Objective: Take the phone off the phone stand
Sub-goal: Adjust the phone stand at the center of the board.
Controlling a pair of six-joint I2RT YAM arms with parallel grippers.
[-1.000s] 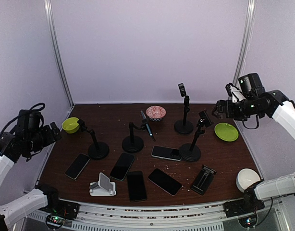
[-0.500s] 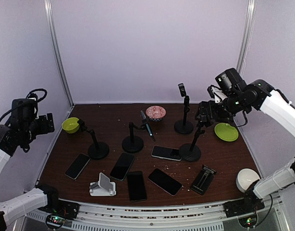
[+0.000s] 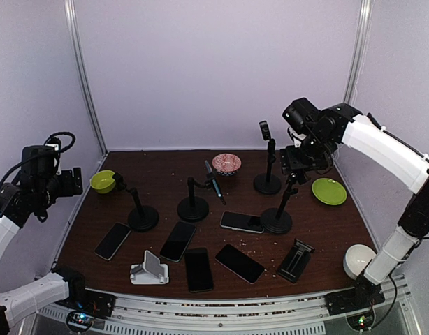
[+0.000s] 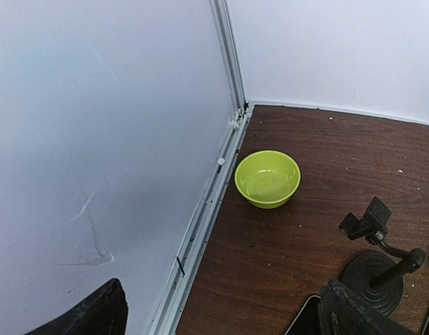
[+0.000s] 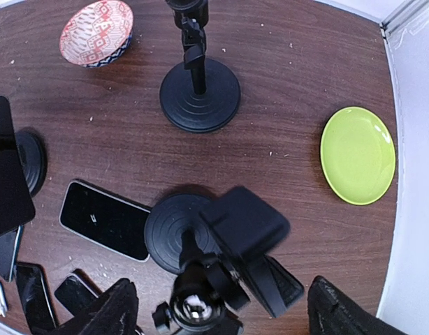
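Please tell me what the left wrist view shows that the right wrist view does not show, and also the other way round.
Only the left wrist view shows a yellow-green bowl beside the white wall, and an empty stand with a small clamp.

Only the right wrist view shows a red patterned bowl, a green plate, a far stand, a near stand blurred close under the camera, and a flat phone beside it.

Both show the brown table. The middle stand's base and the phone in front of it also appear in both, at the edge.

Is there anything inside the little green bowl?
Empty. The left wrist view looks down into the green bowl, showing only its bare inside.
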